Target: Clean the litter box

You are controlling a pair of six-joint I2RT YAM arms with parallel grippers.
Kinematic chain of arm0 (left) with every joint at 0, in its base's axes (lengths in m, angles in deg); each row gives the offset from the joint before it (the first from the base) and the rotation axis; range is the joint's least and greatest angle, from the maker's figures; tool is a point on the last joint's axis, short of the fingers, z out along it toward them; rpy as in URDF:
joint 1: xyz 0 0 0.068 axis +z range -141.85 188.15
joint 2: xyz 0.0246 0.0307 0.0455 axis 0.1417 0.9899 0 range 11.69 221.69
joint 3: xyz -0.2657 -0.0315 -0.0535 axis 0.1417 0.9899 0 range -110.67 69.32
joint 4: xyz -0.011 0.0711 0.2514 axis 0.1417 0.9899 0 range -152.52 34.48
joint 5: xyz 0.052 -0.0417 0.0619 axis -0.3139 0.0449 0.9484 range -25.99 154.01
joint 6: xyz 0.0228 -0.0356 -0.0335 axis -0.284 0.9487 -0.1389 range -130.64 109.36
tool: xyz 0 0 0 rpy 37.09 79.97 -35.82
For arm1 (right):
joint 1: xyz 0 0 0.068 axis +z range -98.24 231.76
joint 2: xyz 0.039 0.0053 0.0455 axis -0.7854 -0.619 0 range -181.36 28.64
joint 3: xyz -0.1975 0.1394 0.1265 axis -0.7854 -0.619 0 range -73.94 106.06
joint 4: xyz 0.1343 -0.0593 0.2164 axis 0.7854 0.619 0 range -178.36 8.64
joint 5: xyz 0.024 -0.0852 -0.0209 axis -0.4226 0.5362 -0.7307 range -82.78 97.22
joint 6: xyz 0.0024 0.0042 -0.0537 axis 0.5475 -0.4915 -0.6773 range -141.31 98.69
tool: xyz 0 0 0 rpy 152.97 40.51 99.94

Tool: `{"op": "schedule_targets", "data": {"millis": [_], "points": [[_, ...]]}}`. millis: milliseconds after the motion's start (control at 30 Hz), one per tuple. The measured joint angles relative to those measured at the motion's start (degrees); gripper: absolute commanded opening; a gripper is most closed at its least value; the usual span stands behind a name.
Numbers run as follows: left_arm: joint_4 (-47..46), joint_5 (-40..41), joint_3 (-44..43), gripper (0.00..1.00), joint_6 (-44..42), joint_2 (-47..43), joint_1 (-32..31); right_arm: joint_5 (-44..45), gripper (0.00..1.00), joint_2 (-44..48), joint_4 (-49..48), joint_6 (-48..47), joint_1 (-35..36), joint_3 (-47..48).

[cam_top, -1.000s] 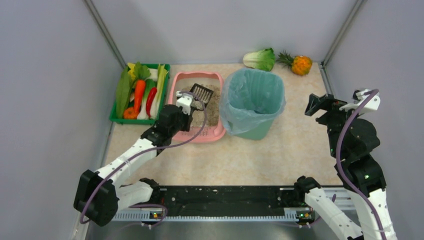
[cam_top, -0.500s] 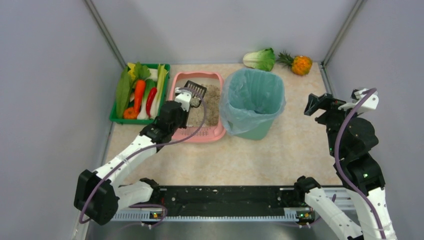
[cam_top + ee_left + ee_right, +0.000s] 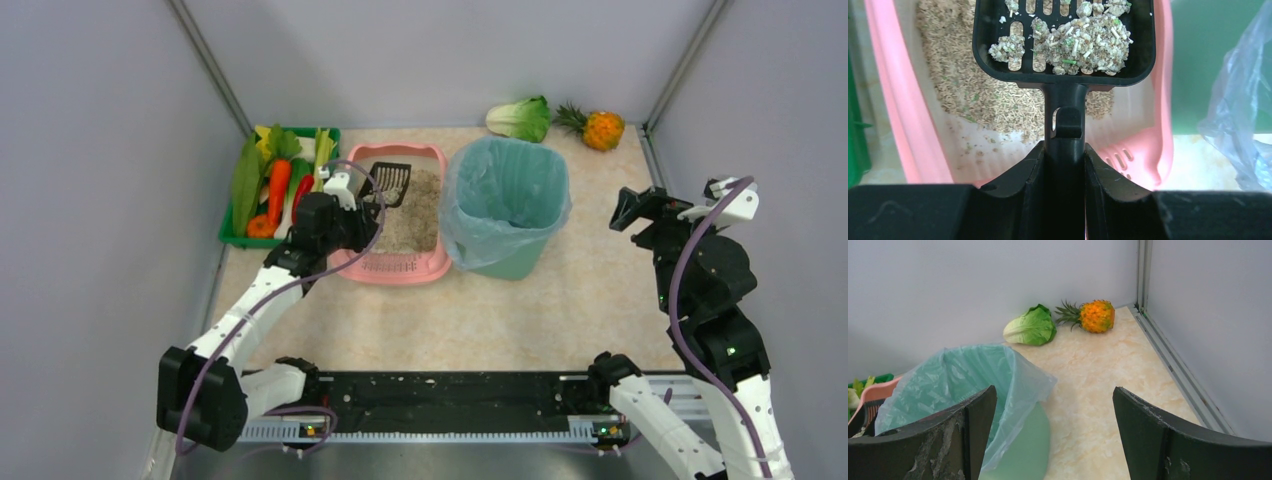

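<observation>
Two arms: the left one reaches over the far-left part of the bench; the right one stands raised near the right edge.
Far-left corner: a green crate of vegetables, just beside the litter box.
Left arm: the left gripper is clenched on the handle of a black scoop.
Load: the scoop is lifted over the far end of the box and carries grey clumps on its slots.
Task's thing: the pink litter box lies at the far edge, between crate and bin, its grille end nearest the arms; loose litter covers its floor.
Right of the box: a bin lined with a teal bag, just beside the box.
Far-right corner: a cabbage and a pineapple, well apart from the work.
Right arm: the right gripper has its fingers released and spread, holding nothing, near the bin.
Done, as judged: one scoopful sifted and raised.
Left, as judged: carrying it right and tipping it into the bag; whether more clumps lie in the litter cannot be told.
</observation>
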Motion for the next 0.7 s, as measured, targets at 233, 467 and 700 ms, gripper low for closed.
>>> {"op": "schedule_targets", "data": {"millis": [233, 467, 700], "points": [[1.0, -6.9, 0.0, 0.0, 3.9, 0.9, 3.4, 0.0, 0.87, 0.0, 0.0, 0.0, 0.0, 0.0], [3.2, -11.7, -2.3, 0.0, 4.1, 3.7, 5.4, 0.0, 0.87, 0.0, 0.0, 0.1, 0.0, 0.0], [13.3, -12.9, -9.5, 0.0, 0.3, 8.7, 5.2, 0.0, 0.87, 0.2, 0.0, 0.1, 0.0, 0.0]]}}
